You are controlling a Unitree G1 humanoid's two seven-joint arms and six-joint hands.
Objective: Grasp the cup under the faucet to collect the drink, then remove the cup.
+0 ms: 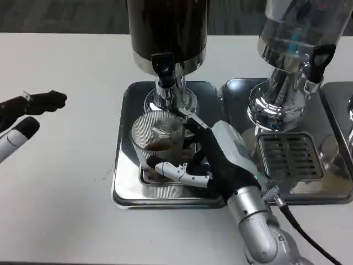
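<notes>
Right hand (223, 160) wraps the clear ribbed cup (157, 144) from the right side, one finger across the front low on the wall, others around the back. Cup sits upright on the silver drip tray (124, 165), directly under the black-handled faucet (163, 65) of the dark dispenser (167, 27). A small amount of brown drink shows in the cup bottom, so fill looks barely started; judgement only. Left hand (33, 105) hovers well apart over the worktop (60, 165) at the left edge, fingers loosely curled, holding nothing; it is mostly open. Second clear dispenser (300, 38) with its own grated tray (289, 157) stands to the right, not involved. For this step: keep the cup mouth centred under the spout, keep it vertical, and grip firm but not crushing, since thin ribbed plastic will likely flex and slop. When level is adequate, draw the cup toward the robot low and level, clearing the tray lip and the faucet base before lifting. Risk: tipping on withdrawal, or fingers knocking the chrome faucet stand (165, 99).
</notes>
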